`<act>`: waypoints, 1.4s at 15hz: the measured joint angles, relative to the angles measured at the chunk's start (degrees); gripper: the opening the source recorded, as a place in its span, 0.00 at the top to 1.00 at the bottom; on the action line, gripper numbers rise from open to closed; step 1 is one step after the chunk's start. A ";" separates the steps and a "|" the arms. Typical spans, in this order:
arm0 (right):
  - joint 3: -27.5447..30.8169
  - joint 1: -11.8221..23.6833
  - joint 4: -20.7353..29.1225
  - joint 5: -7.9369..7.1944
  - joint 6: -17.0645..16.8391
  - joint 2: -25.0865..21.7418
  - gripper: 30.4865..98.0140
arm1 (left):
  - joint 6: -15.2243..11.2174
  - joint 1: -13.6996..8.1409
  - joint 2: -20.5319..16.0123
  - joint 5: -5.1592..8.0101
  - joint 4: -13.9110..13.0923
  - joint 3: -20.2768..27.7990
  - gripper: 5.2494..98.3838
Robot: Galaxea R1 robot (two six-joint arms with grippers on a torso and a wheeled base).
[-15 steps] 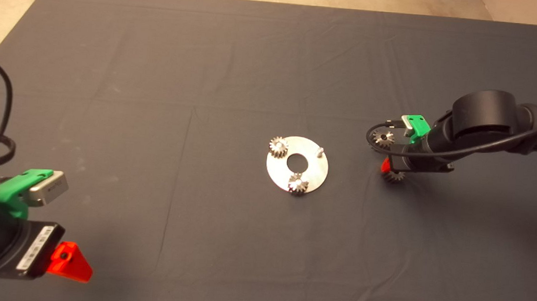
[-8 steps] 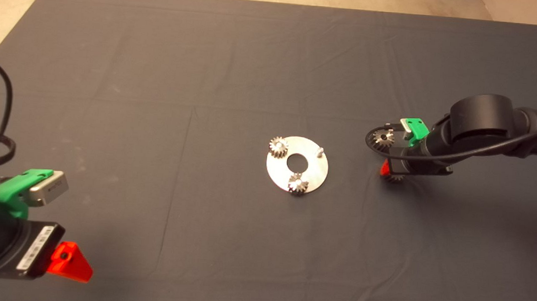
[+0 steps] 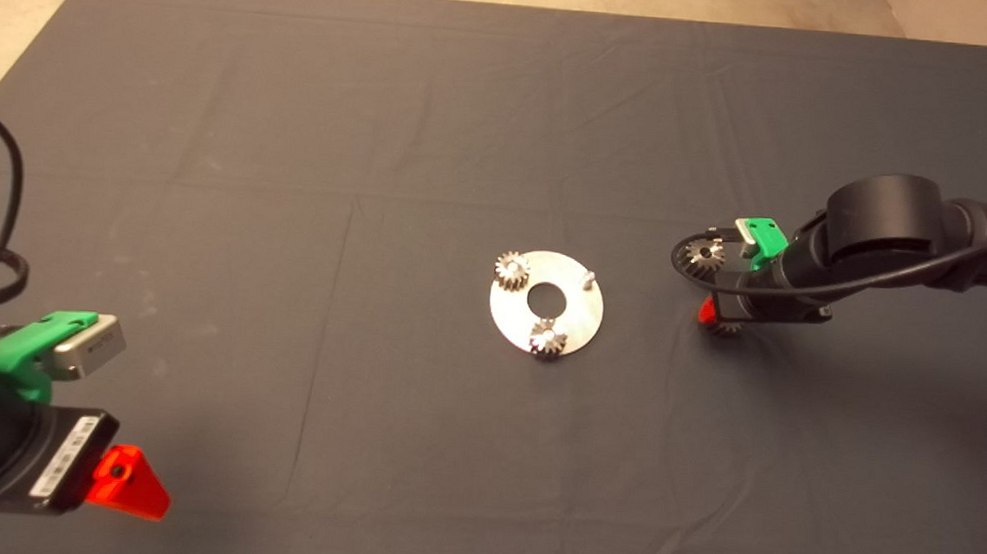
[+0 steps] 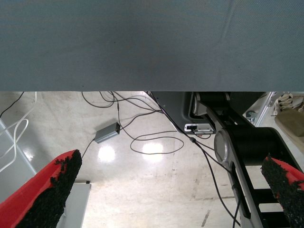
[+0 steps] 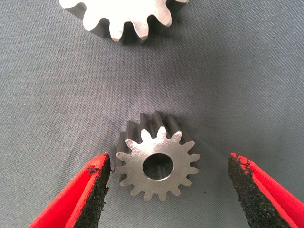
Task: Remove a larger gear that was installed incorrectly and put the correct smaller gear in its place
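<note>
Right gripper (image 5: 166,190): down low over the dark mat (image 3: 382,130) on its right side, red fingers (image 5: 95,190) spread wide either side of the small grey steel toothed gear with a centre hole (image 5: 156,159), not touching it.
Smaller gear: flat on the mat, mostly tucked under the gripper in the head view (image 3: 723,329).
Larger gear: the wider silvery steel toothed gear (image 3: 705,255) lies on the mat just beside the smaller one; only its edge shows in the right wrist view (image 5: 126,16).
Round silvery metal plate (image 3: 568,321): mid-mat, two small gears (image 3: 511,270) (image 3: 547,338) on pins, one pin (image 3: 587,277) bare.
Left gripper (image 3: 129,482): parked lower left, fingers (image 4: 47,194) spread, floor and cables (image 4: 152,142) between them.
</note>
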 measured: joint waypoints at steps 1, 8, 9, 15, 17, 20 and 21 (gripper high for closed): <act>0.00 0.00 -0.05 0.00 0.00 0.02 0.48 | 0.00 0.00 0.00 0.00 -0.02 0.00 0.00; 0.00 0.01 -0.22 0.02 0.00 0.13 0.61 | 0.02 0.00 0.00 0.00 0.00 0.00 0.00; 0.00 0.00 -0.21 0.05 0.00 0.13 0.62 | 0.00 0.00 0.00 0.00 0.00 0.00 0.00; 0.00 0.00 -0.22 0.28 -0.02 0.13 0.70 | 0.00 0.00 0.00 0.00 0.00 0.00 0.00; 0.00 0.00 -0.22 0.35 -0.02 0.13 0.73 | 0.00 0.00 0.00 0.00 0.00 0.00 0.00; 0.00 0.00 -0.22 0.35 -0.02 0.16 0.77 | 0.00 0.00 0.00 0.00 0.00 0.00 0.00; 0.00 0.00 -0.22 0.35 -0.02 0.13 0.77 | 0.00 0.00 -0.02 0.00 0.00 0.00 0.00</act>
